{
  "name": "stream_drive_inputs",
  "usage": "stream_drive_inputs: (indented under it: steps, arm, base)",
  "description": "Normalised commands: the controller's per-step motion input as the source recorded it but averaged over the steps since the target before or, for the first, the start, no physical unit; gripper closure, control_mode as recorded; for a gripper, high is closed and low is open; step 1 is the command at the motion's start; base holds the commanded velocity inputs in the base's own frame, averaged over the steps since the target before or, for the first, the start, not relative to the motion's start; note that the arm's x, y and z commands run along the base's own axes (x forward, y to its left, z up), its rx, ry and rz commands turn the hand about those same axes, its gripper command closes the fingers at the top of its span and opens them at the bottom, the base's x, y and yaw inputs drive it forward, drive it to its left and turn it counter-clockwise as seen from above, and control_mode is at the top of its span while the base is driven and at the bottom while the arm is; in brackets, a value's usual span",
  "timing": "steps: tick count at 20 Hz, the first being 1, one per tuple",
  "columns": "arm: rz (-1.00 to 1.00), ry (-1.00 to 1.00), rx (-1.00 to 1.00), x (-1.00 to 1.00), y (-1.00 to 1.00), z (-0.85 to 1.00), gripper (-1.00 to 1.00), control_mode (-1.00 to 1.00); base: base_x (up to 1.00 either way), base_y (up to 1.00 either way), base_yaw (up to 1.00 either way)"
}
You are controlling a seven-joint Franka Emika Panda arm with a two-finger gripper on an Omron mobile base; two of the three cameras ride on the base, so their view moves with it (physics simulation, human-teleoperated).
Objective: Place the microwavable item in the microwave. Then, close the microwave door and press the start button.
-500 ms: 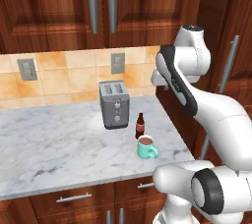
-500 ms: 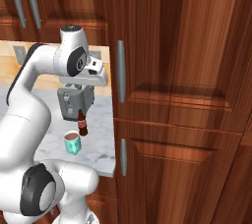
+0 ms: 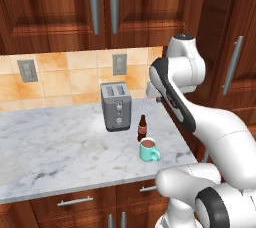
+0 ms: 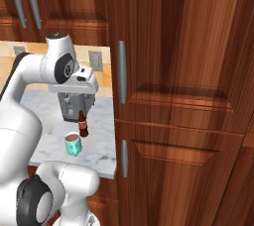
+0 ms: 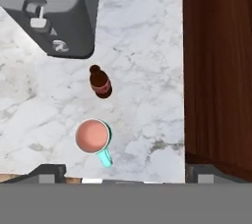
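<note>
Nothing on the tabletop [image 3: 55, 147] has shifted since half a second ago; mug, bottle and toaster sit as before, and the arm, still raised, has moved its wrist a little lower and to the left. Mug [image 3: 148, 150] stands upright near the front right corner of the tabletop, handle toward the front edge in the hand view, brown liquid showing inside. Bottle [image 3: 142, 127] stands just behind it, apart from it, and the toaster [image 3: 116, 106] sits further back near the tiled wall. Left of these three, the marble lies bare all the way along. On the right, the tabletop ends at a tall wooden cabinet [image 4: 183, 96] whose side wall rises straight from the marble edge, close to mug and bottle, so room on that side is tight. Between mug and front edge only a narrow strip of marble remains. From the base the arm bends up and back over the right end of the tabletop, wrist high, with the end effector [image 5: 125, 171] pointing down above the mug, its fingers [image 5: 48, 173] spread wide and holding nothing.
</note>
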Motion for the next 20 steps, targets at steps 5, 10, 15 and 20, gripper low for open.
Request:
stream_drive_inputs:
  steps: [5, 10, 15, 20]
  arm:
    - [0.04, 0.06, -0.10, -0.13, 0.47, -0.58, -1.00, -1.00]
    - [0.06, 0.04, -0.01, 0.00, 0.14, -0.49, -1.00, -1.00]
    - [0.05, 0.02, 0.00, 0.00, 0.07, -0.25, -1.00, -1.00]
    - [0.04, 0.07, 0.00, 0.00, 0.06, -0.30, -1.00, -1.00]
  base:
    - [0.00, 0.00, 0.00]
    - [0.00, 0.00, 0.00]
    - [0.00, 0.00, 0.00]
    - [0.00, 0.00, 0.00]
